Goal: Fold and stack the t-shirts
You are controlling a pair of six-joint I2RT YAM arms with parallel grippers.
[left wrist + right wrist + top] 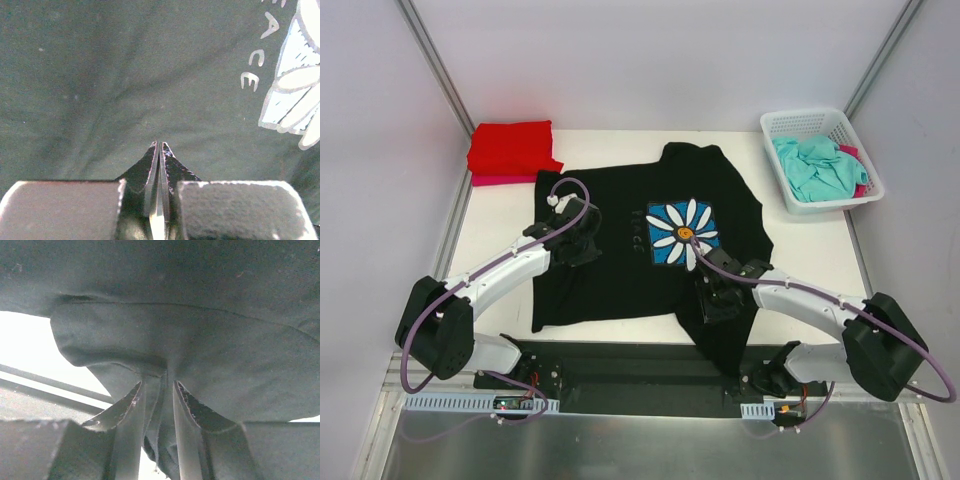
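At about 5 o'clock on the desk (495,225), close to the near edge, the jaws of the right arm (800,298) are closing on a bunched fold of the black t-shirt (620,270). The right wrist view shows dark cloth lying between its two fingers (125,440), with more of it draped above them.

The shirt's sleeve there spills over the near edge. The rest lies spread flat across the middle of the desk, collar toward 3 o'clock.

At about 9 o'clock on the shirt, the jaws of the left arm (500,270) are pressed together. The tips sit over smooth black cloth, and no fold is visible between them.

Just past both arms is the shirt's daisy print (682,232) on its blue square.

At 11 o'clock, a folded red t-shirt (510,147) lies on a pink t-shirt (500,180), of which only the edge shows.

At 1 o'clock, a white mesh basket (820,116) holds a crumpled teal t-shirt (815,165) and a bit of pink cloth (852,153).
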